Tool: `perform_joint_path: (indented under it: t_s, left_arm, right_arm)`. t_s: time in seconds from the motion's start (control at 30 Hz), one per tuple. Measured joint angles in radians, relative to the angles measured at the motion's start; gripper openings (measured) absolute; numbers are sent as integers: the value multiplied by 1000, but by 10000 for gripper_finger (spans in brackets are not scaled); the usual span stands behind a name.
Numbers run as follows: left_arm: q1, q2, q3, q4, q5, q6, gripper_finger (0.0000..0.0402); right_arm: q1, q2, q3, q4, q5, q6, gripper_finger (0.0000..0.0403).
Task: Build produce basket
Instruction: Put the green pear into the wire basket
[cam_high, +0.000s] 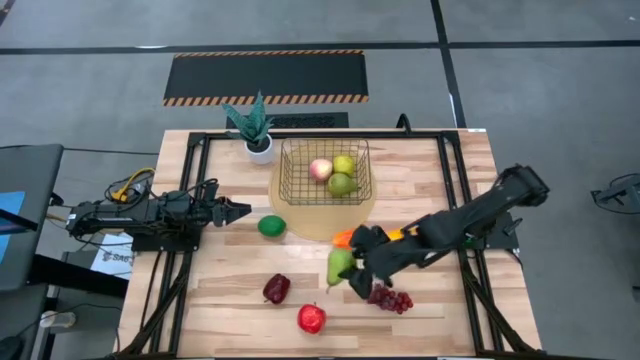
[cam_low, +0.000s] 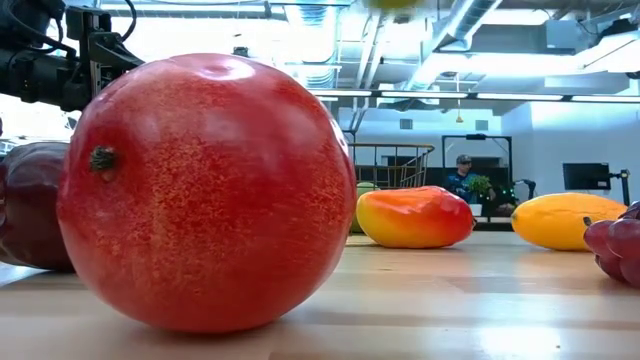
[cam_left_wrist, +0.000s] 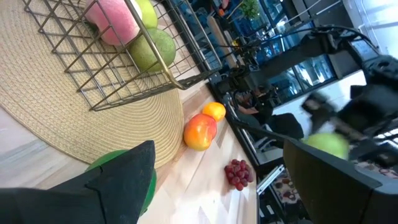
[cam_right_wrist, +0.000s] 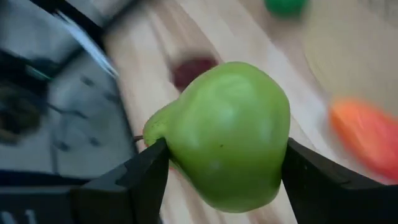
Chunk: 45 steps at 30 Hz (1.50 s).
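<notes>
Your low view is mostly blocked: the red apple (cam_low: 205, 190) fills its left half, so only a slice of the dark red fruit (cam_low: 30, 205), the mango (cam_low: 415, 217), the yellow-orange fruit (cam_low: 568, 220) and an edge of the grapes (cam_low: 618, 250) show around it. The basket (cam_low: 392, 160) is a faint mesh outline far behind, and you cannot read its contents from there.

Look from above instead. The basket (cam_high: 295, 185) sits on a round woven mat (cam_high: 360, 215) near the desk's far edge, holding a peach (cam_high: 321, 170), a yellow-green apple (cam_high: 344, 164) and a green pear (cam_high: 342, 184). The potted plant (cam_high: 253, 127) stands just beside its left side.

Your right gripper (cam_high: 352, 270) is over the middle of the desk toward the front edge, clamped on a second green pear (cam_high: 338, 264). Only its wrist view proves the grasp: the pear (cam_right_wrist: 227, 134) is squeezed between both fingers (cam_right_wrist: 140, 177), the table behind it blurred. That arm partly covers the mango and yellow-orange fruit from above.

Your left gripper (cam_high: 238, 211) waits by the desk's left edge, fingers spread with nothing between them, the lime (cam_high: 271, 226) just beside it; in its own view a finger (cam_left_wrist: 118, 180) hides most of the lime (cam_left_wrist: 149, 183).
</notes>
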Motion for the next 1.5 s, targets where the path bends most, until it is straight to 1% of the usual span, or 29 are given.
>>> perform_joint_path:
  t_s: [0.13,0.3,0.47,0.7,0.77,0.97,1.07,1.23,1.33,1.43,1.5]
  left_arm:
    - [0,0,0,0,0,0,341]
    - [0,0,0,0,0,0,341]
    - [0,0,0,0,0,1,341]
    - [0,0,0,0,-2,1,341]
    - [0,0,0,0,-2,1,341]
    - [0,0,0,0,-3,1,341]
    - [0,0,0,0,-4,0,341]
    - [0,0,0,0,-5,0,341]
    - [0,0,0,0,-5,0,341]
    - [0,0,0,0,-5,0,341]
    - [0,0,0,0,-5,0,341]
  right_arm:
    - [24,-72,0,206,77,-134,281]
    - [56,-116,1,459,84,-307,281]
    - [85,-122,1,698,84,-438,281]
    - [117,-123,1,969,82,-615,282]
    - [122,-123,1,1047,76,-657,282]
    - [127,-123,1,1283,-15,-766,282]
    - [127,-123,1,1388,-26,-804,282]
    - [126,-123,1,1511,-78,-855,282]
    - [126,-123,1,1544,-79,-882,282]
    - [124,-123,1,1537,-79,-882,282]
    - [121,-124,1,1482,-79,-879,282]
